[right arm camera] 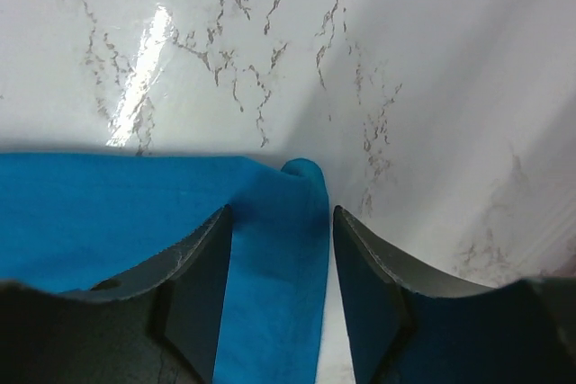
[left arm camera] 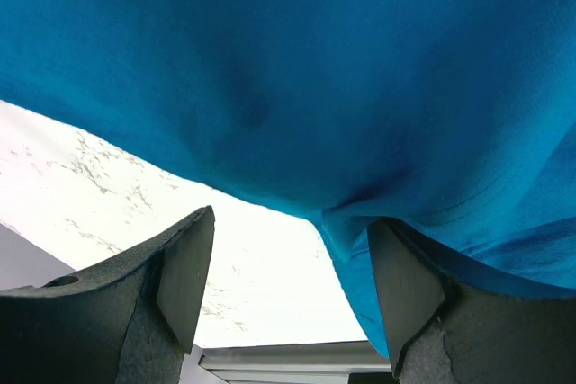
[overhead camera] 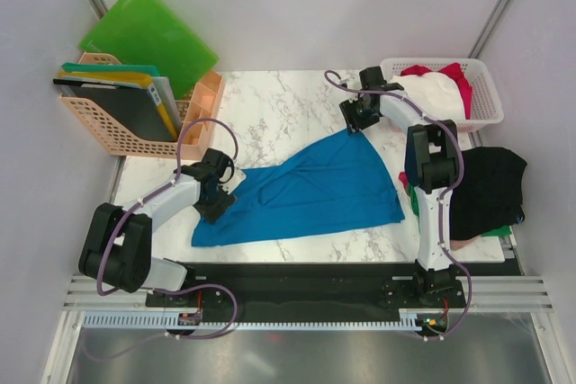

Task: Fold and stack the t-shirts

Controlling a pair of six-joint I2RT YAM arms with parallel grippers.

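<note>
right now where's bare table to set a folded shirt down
The biggest bare patch of table is the far middle, between the rack and the basket, beyond the blue shirt. A thin strip also lies between that shirt and the near edge. The right side is crowded by the black shirt pile.

Green folder [overhead camera: 148, 33] leaning behind an orange file rack [overhead camera: 99, 128]; white lattice basket [overhead camera: 487, 96] at marble table's [overhead camera: 270, 101] far corner
</note>
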